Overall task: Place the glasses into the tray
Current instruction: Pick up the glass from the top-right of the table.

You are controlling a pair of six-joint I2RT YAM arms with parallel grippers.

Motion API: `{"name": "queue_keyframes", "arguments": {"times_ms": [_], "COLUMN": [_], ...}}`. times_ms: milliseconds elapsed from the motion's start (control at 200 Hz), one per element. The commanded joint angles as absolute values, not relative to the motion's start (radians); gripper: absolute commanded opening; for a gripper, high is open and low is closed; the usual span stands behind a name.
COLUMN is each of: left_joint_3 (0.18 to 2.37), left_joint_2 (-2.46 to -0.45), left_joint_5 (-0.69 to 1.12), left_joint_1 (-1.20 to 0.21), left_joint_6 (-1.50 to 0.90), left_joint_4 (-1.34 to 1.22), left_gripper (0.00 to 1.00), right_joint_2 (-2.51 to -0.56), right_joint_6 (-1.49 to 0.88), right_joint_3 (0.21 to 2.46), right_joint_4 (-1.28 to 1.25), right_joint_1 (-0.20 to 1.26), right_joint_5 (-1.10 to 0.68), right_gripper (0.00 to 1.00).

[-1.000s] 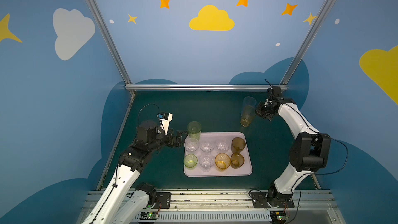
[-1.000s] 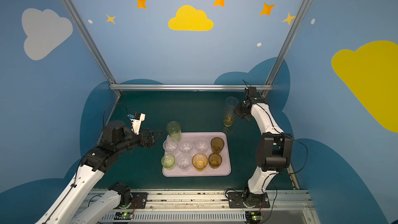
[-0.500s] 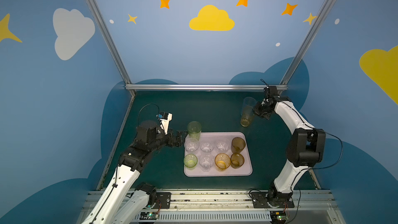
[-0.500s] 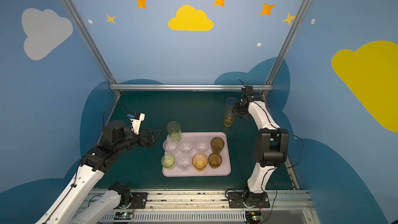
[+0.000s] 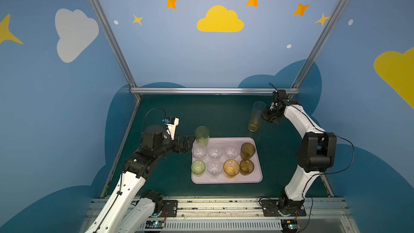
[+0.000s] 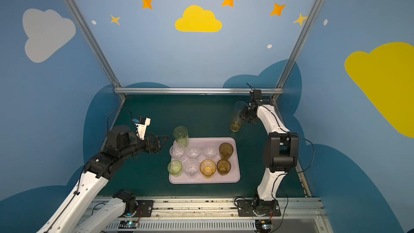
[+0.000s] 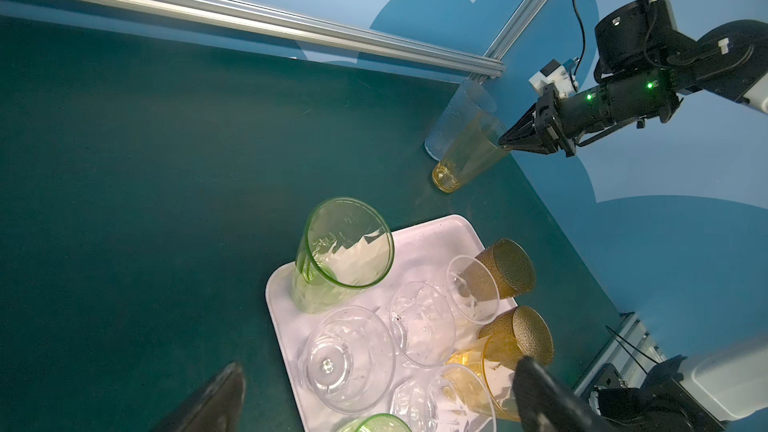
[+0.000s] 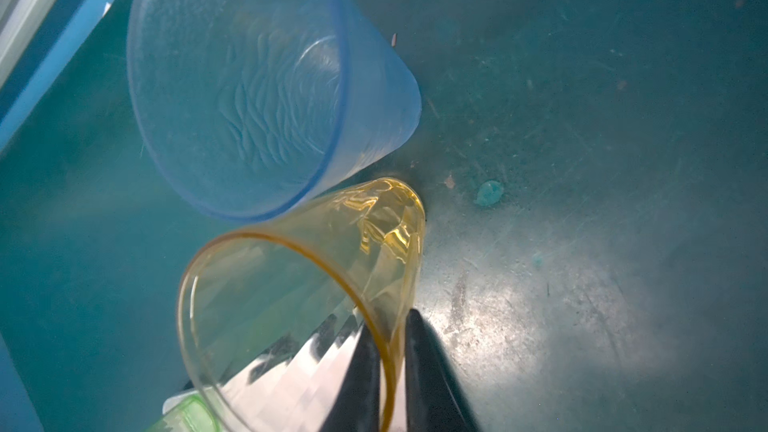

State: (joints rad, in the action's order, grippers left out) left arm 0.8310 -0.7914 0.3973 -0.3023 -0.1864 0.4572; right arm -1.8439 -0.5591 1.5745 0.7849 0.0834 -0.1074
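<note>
The pale pink tray (image 5: 226, 179) lies mid-table and holds several short glasses: clear, green, amber and brown. A tall green glass (image 5: 201, 134) stands on its far left corner. My left gripper (image 5: 188, 143) hangs open just left of that glass, its fingers (image 7: 208, 401) spread wide with nothing between them. Near the back right corner a tall amber glass (image 5: 254, 122) stands on the mat against a tall pale blue glass (image 8: 249, 89). My right gripper (image 8: 390, 351) is shut on the amber glass (image 8: 332, 251), one finger inside its rim and one outside.
An aluminium rail (image 5: 212, 90) runs along the back of the dark green mat, and a slanted post (image 5: 313, 48) rises close behind the right gripper. Blue walls close in both sides. Open mat lies between the tray and the back rail.
My right gripper has edged left onto the amber glass's rim and closed on it. The left arm and the glasses in the tray have not moved.
</note>
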Motion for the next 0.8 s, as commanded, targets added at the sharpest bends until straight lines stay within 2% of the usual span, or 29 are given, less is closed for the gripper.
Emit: {"name": "queue_keyframes", "arguments": {"times_ms": [0,95,796], "left_joint_3": [0.825,0.826,0.838], "left_joint_2": [-0.792,-0.792,-0.791], "left_joint_5": [0.387,0.385,0.354], "left_joint_1": [-0.304,-0.304,-0.304], "left_joint_6": [-0.169,-0.169,-0.189], "left_joint_4": [0.463,0.463,0.477], "left_gripper": [1.0,1.0,1.0], "right_joint_2": [-1.855,-1.854,-1.744], "right_joint_6": [-0.549,-0.547,-0.548], "right_joint_3": [1.605,1.61,1.596], "right_joint_4": [0.803,0.808,0.82], "right_joint_1": [0.098,0.102,0.191], "right_joint_5": [-0.143,-0.154,-0.179], "right_gripper": [0.08,0.0,0.0]}}
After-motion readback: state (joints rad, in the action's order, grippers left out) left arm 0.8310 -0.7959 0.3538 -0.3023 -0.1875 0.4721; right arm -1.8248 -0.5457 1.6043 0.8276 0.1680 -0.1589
